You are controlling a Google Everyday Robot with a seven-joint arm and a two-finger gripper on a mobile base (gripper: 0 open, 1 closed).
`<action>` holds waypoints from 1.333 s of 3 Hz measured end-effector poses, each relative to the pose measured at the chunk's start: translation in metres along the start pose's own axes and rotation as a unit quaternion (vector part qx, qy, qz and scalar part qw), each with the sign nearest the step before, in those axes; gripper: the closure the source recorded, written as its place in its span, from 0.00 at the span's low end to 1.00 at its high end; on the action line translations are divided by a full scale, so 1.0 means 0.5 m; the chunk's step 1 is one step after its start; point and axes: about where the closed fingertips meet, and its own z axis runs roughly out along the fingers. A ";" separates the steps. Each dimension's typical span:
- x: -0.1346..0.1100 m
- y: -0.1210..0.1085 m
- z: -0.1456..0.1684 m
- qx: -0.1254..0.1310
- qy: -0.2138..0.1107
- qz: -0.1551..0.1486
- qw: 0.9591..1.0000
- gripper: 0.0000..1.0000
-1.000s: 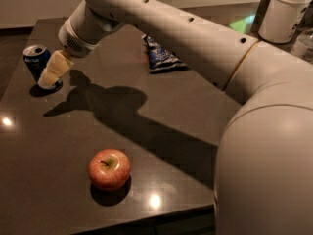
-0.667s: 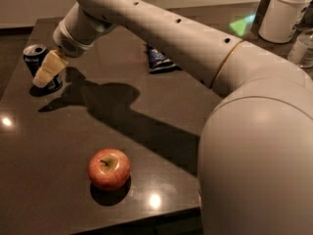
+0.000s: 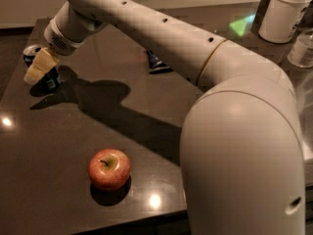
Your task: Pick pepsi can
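**Claw moved onto the pepsi can**

At the worktop's far left the pepsi can is stood upright, long axis vertical, silver top pointed up. The claw has been shifted left and now overlaps the can's front; it is spread, not pinching. A grasp is judged close.

Dim overhead light; gripper at the pepsi can casts shadow on glare-spotted table.
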 end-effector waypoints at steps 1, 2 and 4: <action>0.002 0.001 0.009 -0.003 0.000 0.007 1.000 0.18; -0.004 0.006 0.009 -0.005 -0.007 0.007 1.000 0.41; -0.049 0.022 -0.053 -0.007 -0.027 -0.007 1.000 0.88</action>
